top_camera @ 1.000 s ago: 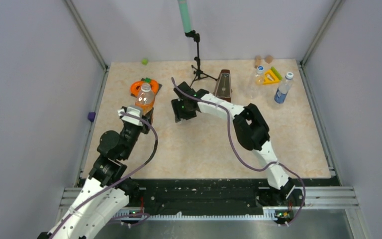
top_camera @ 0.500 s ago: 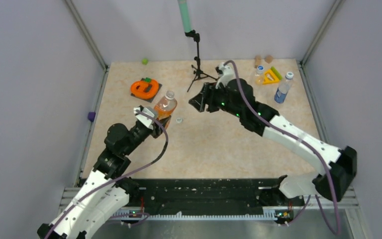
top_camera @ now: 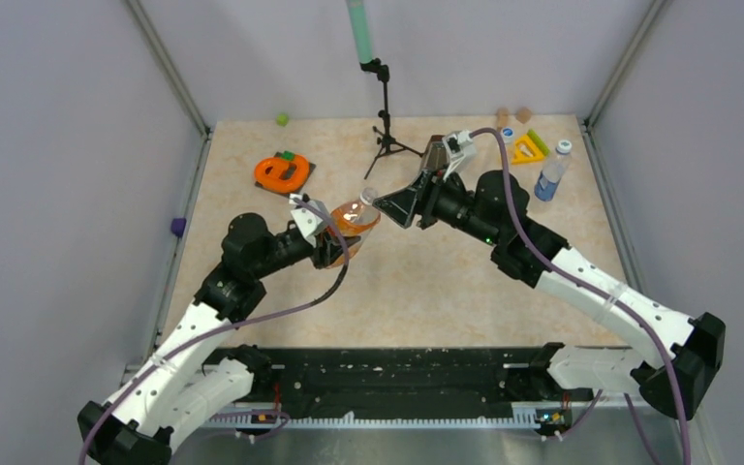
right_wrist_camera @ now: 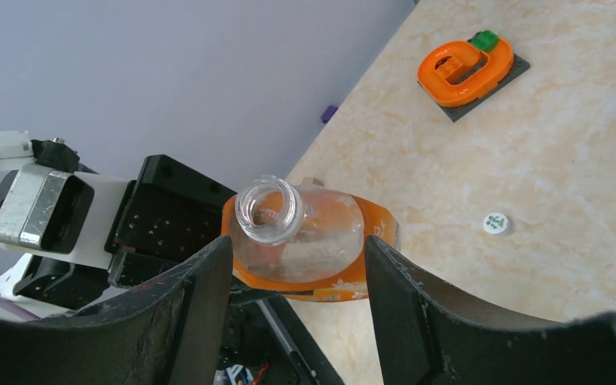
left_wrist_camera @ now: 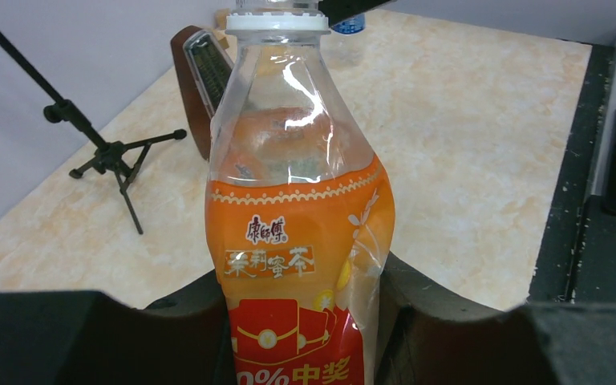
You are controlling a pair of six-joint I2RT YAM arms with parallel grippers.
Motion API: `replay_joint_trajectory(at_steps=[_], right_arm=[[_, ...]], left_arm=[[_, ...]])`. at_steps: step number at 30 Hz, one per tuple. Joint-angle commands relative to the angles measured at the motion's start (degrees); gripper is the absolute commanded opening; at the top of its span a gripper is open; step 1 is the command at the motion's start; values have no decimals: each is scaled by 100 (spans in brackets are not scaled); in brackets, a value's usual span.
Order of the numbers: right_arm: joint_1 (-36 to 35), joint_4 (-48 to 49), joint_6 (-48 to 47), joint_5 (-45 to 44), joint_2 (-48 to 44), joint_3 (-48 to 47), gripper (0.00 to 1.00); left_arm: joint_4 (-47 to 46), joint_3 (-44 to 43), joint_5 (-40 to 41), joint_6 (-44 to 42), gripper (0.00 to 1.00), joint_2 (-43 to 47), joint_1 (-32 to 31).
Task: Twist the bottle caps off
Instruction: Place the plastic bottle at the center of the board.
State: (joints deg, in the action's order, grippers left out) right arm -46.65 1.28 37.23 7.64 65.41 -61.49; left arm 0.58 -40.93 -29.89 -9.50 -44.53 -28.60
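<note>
The bottle caps stand at one off, by the look of it. The white cap lies loose on the worktop, off to one side of your right end effector and apart from everything else. The orange bottle now shows an open mouth. A second ago that bottle is upright beside the orange ring toy. Now your left end effector is clenched on its lower body and tips its neck toward your right arm. Your right end effector has swung back in and is released, its fingers standing either side of the bare neck without touching it. With no cap left there, closing here gains you nothing, so this bottle looks finished. What remains is well beyond your right end effector, behind its wrist. The plain clear bottle and the blue-label bottle both appear capped, so expect your left end effector to set the orange bottle down before either is reached.
</note>
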Motion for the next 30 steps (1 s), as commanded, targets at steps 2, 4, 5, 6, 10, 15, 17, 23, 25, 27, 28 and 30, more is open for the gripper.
replay_joint_trajectory(at_steps=[2,4,5,6,10,15,17,23,25,27,28,30], right_arm=[[-52,391,61,342,-26,-141,60],[-50,383,51,369,36,-189,60],[-53,375,38,365,70,-210,60],[-46,347,19,362,106,-233,60],[-46,346,-13,360,230,-289,59],[-46,281,-112,333,445,-410,54],[-48,302,-143,311,498,-433,52],[-55,309,-235,252,611,-469,46],[-54,286,-246,291,645,-480,40],[-59,281,-245,308,661,-482,32],[-60,273,-249,308,677,-479,29],[-55,259,-260,295,689,-473,24]], left_arm=[[-87,-352,-606,43,0,-177,-6],[-76,-388,-640,53,0,-239,-5],[-76,-398,-674,49,0,-262,-9],[-76,-417,-734,41,0,-282,-10],[-75,-426,-773,13,0,-317,-7],[-75,-458,-917,-25,0,-380,-10],[63,-466,-950,-18,0,-392,-8],[129,-448,-872,-68,0,-381,-6],[130,-446,-832,-66,0,-378,-7],[96,-429,-767,-57,0,-380,-10],[83,-423,-734,-44,0,-381,-12],[53,-422,-654,-4,3,-389,-12]])
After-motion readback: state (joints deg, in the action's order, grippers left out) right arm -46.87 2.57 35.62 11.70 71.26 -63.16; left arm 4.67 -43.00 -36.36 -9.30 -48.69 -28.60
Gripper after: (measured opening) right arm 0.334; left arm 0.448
